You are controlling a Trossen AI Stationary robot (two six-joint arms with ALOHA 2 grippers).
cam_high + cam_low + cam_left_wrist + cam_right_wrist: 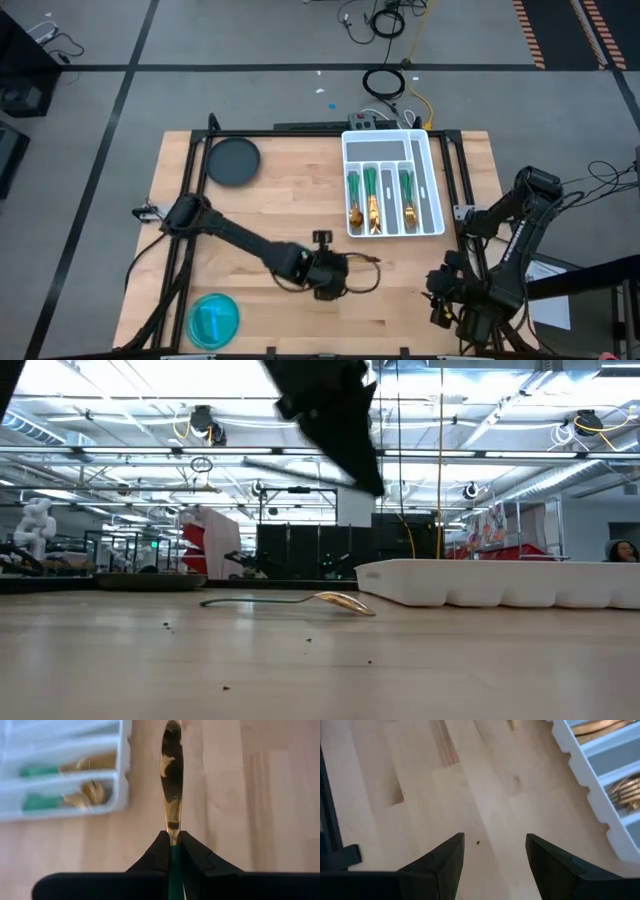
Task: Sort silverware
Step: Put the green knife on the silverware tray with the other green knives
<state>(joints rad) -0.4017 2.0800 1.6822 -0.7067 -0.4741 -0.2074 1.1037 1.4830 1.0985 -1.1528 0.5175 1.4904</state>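
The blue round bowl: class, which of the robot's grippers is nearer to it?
Left. The left gripper sits mid-table, across bare wood from the blue round bowl; the right gripper waits at the far edge.

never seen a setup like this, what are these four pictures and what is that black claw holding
These are two robot arms at a wooden table, filmed by four cameras: one overhead, one at table height, one on each wrist. The left gripper, near the table's middle, is shut on the green handle of a gold knife. A spoon lies on the wood. The white tray holds sorted cutlery. A blue bowl and a dark plate sit on the left. The right gripper waits open at the table's right edge, holding nothing.
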